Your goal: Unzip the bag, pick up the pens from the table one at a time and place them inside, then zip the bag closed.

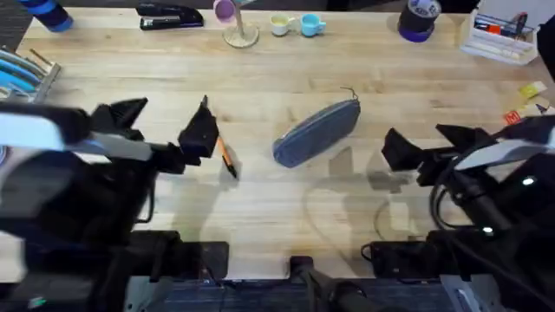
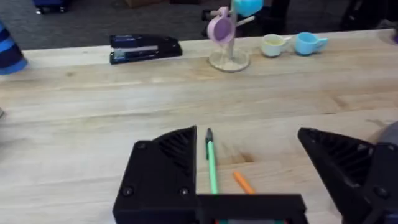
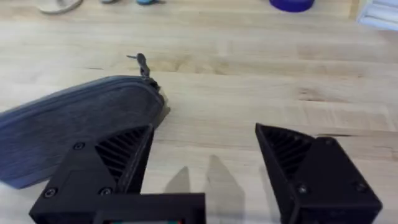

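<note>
Table (image 1: 286, 69) held everything. Bag (image 1: 317, 133) lay mid-table, tilted, zipper w/ pull cord (image 3: 142, 62) at its far end. Left gripper (image 2: 249, 168) hung over the pens w/ fingers wide apart; right gripper (image 3: 202, 171) just beside bag, also spread. Green pen (image 2: 211, 163) & orange pen (image 2: 243, 182) lay between left fingers.

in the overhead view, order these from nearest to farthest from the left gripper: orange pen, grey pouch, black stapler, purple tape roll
From the left gripper:
1. Orange pen, right beside its fingertip.
2. Grey pouch, mid-table toward the right arm.
3. Black stapler, at the far edge; close to the pouch's range.
4. Purple tape roll, far right corner.
</note>
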### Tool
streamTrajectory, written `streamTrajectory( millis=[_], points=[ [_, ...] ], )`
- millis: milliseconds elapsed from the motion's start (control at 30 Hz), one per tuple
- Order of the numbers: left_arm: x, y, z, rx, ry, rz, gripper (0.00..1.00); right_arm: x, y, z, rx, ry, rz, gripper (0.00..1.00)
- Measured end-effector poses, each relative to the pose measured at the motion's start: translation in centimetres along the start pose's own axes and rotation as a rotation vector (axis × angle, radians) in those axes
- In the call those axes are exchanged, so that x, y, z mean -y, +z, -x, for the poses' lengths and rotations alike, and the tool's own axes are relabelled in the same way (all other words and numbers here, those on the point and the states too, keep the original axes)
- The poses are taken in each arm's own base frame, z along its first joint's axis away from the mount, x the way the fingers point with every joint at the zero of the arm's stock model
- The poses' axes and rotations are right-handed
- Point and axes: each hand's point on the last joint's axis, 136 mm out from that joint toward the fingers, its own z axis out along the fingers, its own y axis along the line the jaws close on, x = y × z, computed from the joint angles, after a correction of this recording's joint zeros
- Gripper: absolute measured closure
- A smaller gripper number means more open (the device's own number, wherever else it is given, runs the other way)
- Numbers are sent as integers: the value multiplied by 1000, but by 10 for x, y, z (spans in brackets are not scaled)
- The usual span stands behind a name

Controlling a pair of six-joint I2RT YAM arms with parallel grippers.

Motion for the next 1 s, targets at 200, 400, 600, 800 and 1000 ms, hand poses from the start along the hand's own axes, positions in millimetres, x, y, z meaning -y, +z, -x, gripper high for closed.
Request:
streamTrajectory(
  millis=[200, 400, 600, 800, 1000],
  points=[
    [20, -2, 33, -129, -22, -118, 8, -7, -25, 36, -78, 7, 29, 5],
    [37, 12, 39, -364, -83, -233, 7, -12, -36, 55, -226, 25, 53, 5],
    [58, 22, 42, -553, -99, -323, 7, -13, -37, 76, -326, 36, 58, 5],
    [90, 27, 38, -644, -33, -441, 8, -12, -29, 88, -352, 38, 58, 6],
    [123, 17, 25, -688, 99, -579, 7, -12, -28, 86, -364, 36, 58, 6]
  ],
)
